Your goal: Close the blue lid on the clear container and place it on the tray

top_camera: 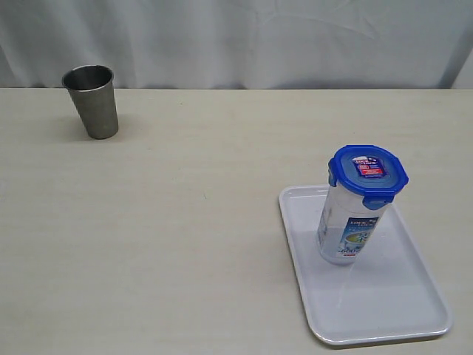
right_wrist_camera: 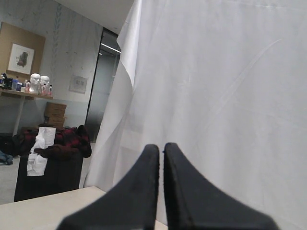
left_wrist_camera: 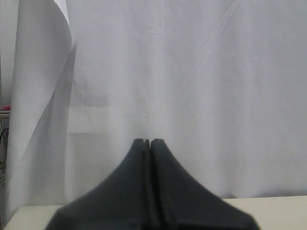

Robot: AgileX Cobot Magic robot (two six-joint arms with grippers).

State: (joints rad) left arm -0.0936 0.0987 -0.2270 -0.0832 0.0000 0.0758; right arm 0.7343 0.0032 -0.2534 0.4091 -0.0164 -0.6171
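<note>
While the cup (top_camera: 92,100) stands at the 10 o'clock corner of the worktop (top_camera: 185,222), bare surface lies open between it and the tray (top_camera: 414,296) at 4 o'clock. The container (top_camera: 349,229) stands upright in the tray's 12 o'clock half, clear of its rim, lid (top_camera: 368,171) on top. Only the wrist views show the left hand (left_wrist_camera: 147,143) and right hand (right_wrist_camera: 160,148), each closed up and empty.

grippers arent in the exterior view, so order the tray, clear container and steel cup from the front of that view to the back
1. tray: front right, its near rim closest to the view's front.
2. clear container: standing upright on the tray; the blue lid sits on top of it, so it is not ranked apart.
3. steel cup: back left, near the curtain.
</note>
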